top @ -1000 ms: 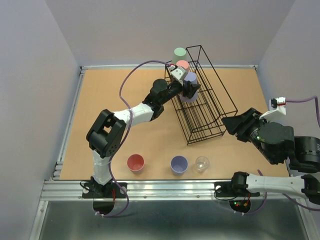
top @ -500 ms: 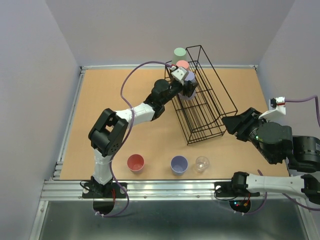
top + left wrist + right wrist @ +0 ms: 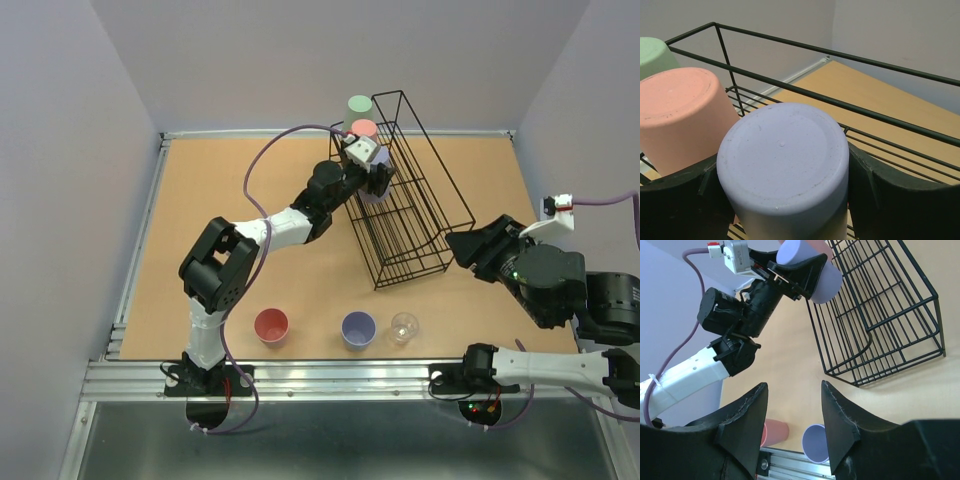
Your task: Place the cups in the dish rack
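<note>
Tan table (image 3: 492,170), lavender cup (image 3: 785,165) — rim cut off

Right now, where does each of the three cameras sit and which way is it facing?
Top external: fixed above and behind the bases, looking down on the table, dish rack and both arms, left gripper at the rack.
Left wrist: on the left wrist, looking along its fingers at the upturned lavender cup they clamp, salmon cup alongside.
Right wrist: on the right wrist, looking past its own spread fingers toward the left arm.
Shared: all three show that cup and rack.
</note>
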### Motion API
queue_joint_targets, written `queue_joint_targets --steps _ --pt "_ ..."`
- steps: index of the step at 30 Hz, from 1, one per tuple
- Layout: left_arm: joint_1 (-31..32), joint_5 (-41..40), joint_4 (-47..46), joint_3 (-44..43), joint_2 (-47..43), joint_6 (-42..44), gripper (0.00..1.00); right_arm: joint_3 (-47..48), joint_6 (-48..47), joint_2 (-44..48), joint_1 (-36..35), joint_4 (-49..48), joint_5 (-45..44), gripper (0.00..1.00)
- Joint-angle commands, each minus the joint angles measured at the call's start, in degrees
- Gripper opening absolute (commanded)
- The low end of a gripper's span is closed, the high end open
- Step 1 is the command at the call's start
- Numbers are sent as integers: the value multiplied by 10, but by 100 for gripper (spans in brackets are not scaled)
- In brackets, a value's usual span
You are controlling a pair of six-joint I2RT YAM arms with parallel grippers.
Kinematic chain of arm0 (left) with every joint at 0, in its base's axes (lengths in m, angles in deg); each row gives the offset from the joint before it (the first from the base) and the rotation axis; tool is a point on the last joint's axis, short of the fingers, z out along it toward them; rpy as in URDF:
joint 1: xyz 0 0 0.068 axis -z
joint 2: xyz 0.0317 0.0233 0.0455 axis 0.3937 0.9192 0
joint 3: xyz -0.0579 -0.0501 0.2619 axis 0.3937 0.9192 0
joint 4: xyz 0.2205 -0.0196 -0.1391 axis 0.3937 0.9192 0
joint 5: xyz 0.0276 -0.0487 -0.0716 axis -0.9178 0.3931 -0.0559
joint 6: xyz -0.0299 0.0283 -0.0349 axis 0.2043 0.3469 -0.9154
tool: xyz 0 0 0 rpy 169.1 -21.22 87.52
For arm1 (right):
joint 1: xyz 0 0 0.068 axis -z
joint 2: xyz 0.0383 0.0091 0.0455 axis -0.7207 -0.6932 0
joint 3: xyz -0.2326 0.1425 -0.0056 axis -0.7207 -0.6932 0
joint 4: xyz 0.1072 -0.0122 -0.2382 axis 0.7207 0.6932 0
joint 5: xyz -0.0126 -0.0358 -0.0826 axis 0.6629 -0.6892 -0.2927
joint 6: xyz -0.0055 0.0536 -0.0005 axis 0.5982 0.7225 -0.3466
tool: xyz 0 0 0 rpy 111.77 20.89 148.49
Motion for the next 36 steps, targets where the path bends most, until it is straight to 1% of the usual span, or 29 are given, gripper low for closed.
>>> queue_joint_targets --steps 1,3,5,6,7,9,10,26,36 --pt "-3 -23 -14 -14 -17 27 67 -7 8 9 -2 1 -24 52" --pt "-4 -25 -12 -10 -20 28 71 -8 8 11 -2 1 -24 52" --pt "-4 -28 -10 -7 -24 28 77 -9 8 11 -2 1 -22 52" --pt "-4 -30 -8 -7 -26 28 85 -9 8 11 -2 0 -22 52" --pt "-4 -32 -5 -5 -30 28 90 -10 9 11 -2 0 -22 52" --pt "-4 -33 0 -2 -33 28 97 -11 9 12 -2 -1 -20 52" --pt "-3 -33 1 1 -38 28 99 -13 9 14 -2 -2 -18 52" --pt "-2 -30 7 49 -95 14 98 -24 12 21 -2 -7 2 52" --pt "12 -44 19 86 -143 26 98 -37 15 31 -2 -9 26 52"
